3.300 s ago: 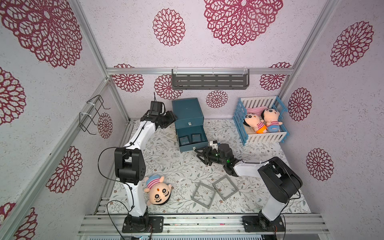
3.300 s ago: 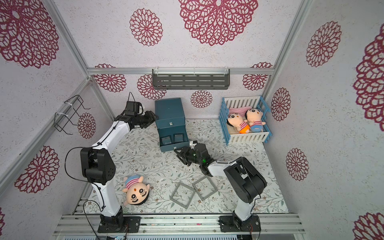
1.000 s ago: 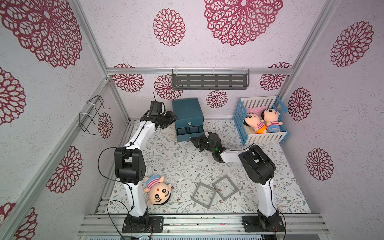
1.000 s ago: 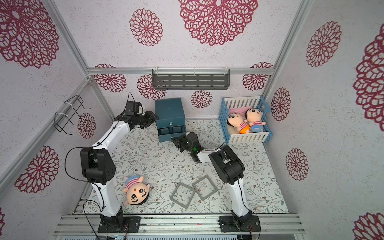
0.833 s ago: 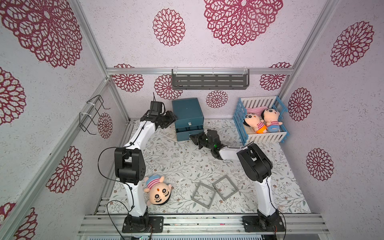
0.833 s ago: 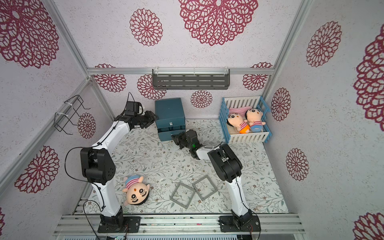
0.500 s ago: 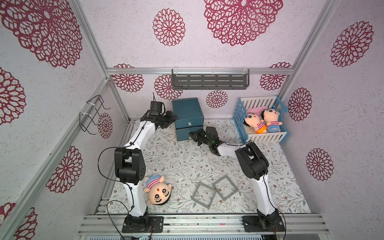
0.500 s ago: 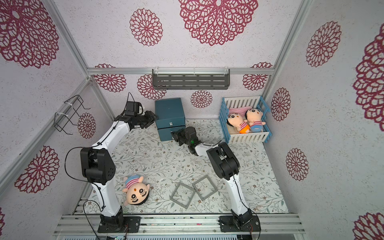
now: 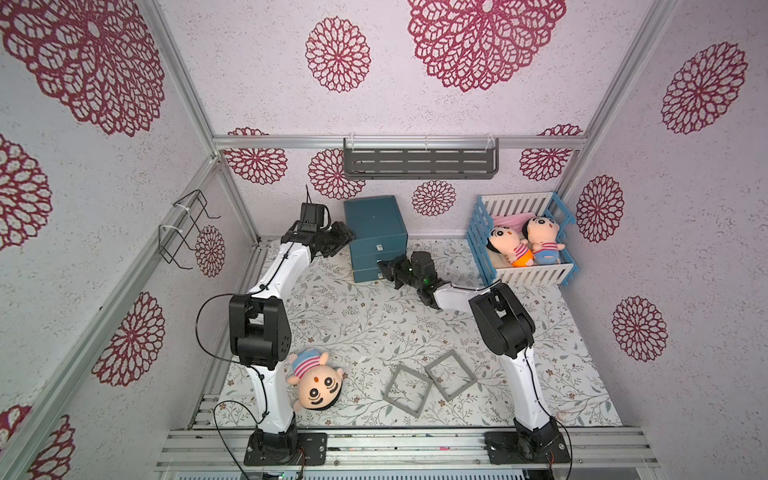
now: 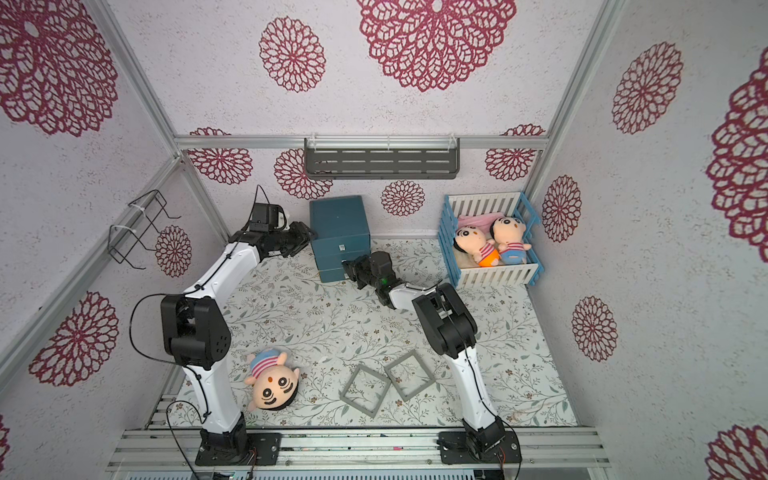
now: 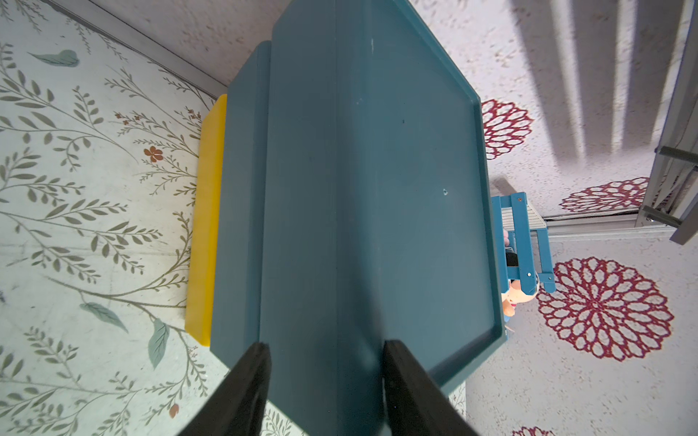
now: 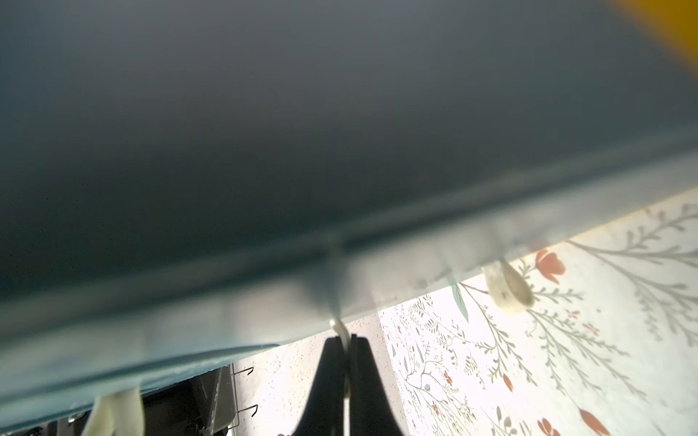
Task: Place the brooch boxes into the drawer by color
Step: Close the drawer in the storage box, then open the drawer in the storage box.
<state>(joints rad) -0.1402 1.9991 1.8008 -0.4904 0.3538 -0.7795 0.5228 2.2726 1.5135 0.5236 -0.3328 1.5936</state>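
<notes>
The teal drawer (image 9: pixel 376 226) cabinet stands at the back wall with all its fronts pushed in. My right gripper (image 9: pixel 381 269) is at the front, shut on the middle of the three pale pulls (image 12: pixel 342 330). At the cabinet's left side my left gripper (image 9: pixel 347 239) is open. Its two fingers straddle the upper side edge of the cabinet (image 11: pixel 336 226) in the left wrist view. Two grey brooch boxes (image 9: pixel 406 390) (image 9: pixel 451 375) lie side by side on the mat near the front, far from both grippers. The other brooch boxes are out of view.
A blue-and-white crib (image 9: pixel 536 276) with two dolls stands at the back right. A doll lies front left by the left arm's base. A yellow slab (image 11: pixel 206 219) shows under the cabinet. A grey shelf (image 9: pixel 419 160) and a wire rack (image 9: pixel 187 232) hang on the walls.
The drawer that stood pulled out with boxes inside has slid shut. My right gripper moved back toward the cabinet with the pull in it. The left arm has not moved.
</notes>
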